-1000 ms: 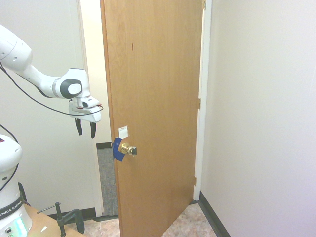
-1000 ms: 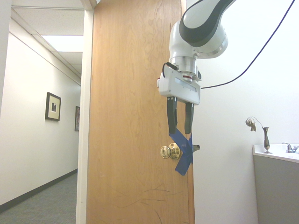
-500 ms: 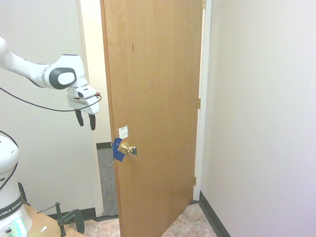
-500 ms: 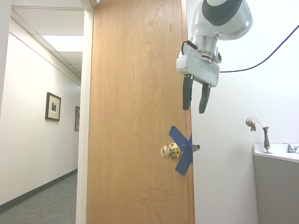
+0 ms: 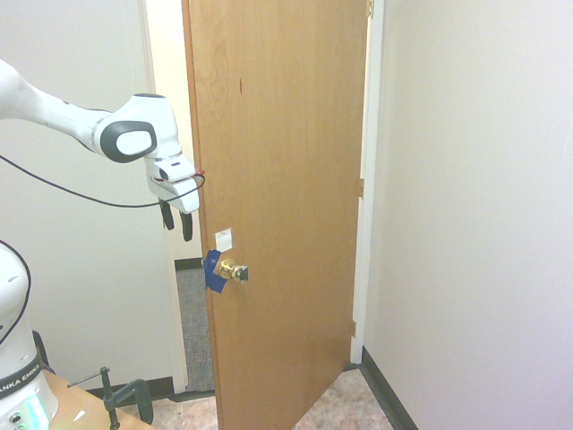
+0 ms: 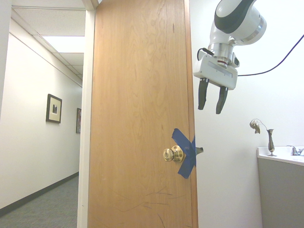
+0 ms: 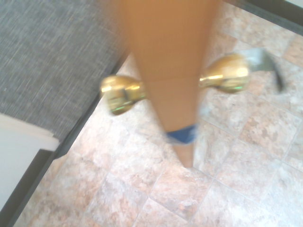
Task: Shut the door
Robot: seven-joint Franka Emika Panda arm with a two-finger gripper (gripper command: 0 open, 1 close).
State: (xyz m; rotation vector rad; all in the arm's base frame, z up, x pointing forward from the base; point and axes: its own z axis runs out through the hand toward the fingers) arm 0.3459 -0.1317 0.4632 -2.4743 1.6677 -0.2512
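The tall brown wooden door (image 5: pixel 277 161) stands ajar, swung into the room. Its brass knob (image 5: pixel 233 270) has blue tape (image 5: pixel 212 270) around it and a small white sticker (image 5: pixel 223 239) above. My gripper (image 5: pixel 176 226) hangs open and holds nothing, fingers pointing down, just beside the door's free edge and above knob height. From the hallway side, the gripper (image 6: pixel 211 105) sits just past the edge of the door (image 6: pixel 137 95), above the knob (image 6: pixel 172 154). The blurred wrist view looks down the door's edge (image 7: pixel 168 71), with a knob (image 7: pixel 120 93) on either side.
A white door frame (image 5: pixel 154 107) stands behind the gripper, with grey hallway carpet (image 5: pixel 192 322) beyond. A plain wall (image 5: pixel 474 224) runs on the hinge side. A counter (image 6: pixel 280 156) with a small vase (image 6: pixel 270 141) stands near the arm. The floor is tiled (image 7: pixel 227 179).
The gripper rose from just above the knob and moved sideways off the door's face to beside its free edge. The door has not moved.
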